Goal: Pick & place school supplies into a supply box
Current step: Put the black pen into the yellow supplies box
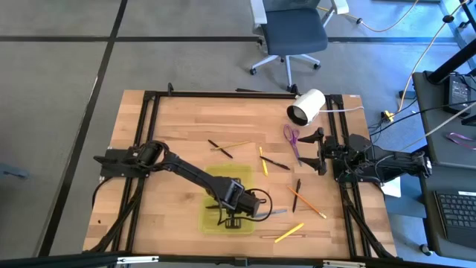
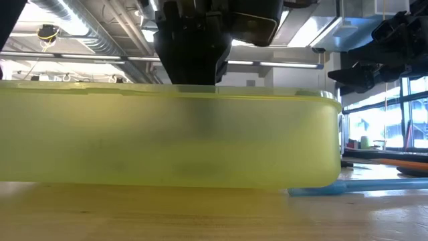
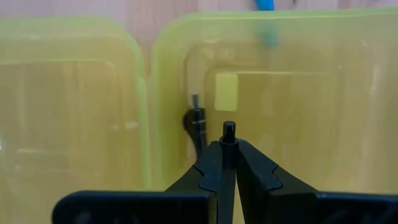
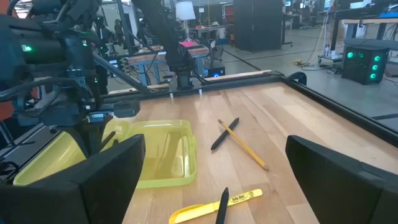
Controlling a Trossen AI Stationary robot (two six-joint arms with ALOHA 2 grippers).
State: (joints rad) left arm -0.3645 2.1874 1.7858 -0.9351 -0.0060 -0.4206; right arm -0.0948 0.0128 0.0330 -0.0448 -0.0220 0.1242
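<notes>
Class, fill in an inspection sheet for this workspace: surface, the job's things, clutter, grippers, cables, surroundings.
Surface: wooden table in a black frame.
Job's things: yellow-green supply box lies open near the front edge; pens and pencils lie scattered on the wood; purple scissors near the back right.
Clutter: white cylinder on its side at the back right.
Grippers: left gripper shut on a thin black pen, inside the box; right gripper open, waiting at the right edge.
Cables: yellow cable and dark leads on the floor, right of the table.
Surroundings: office chair behind the table; keyboard on a side desk.
</notes>
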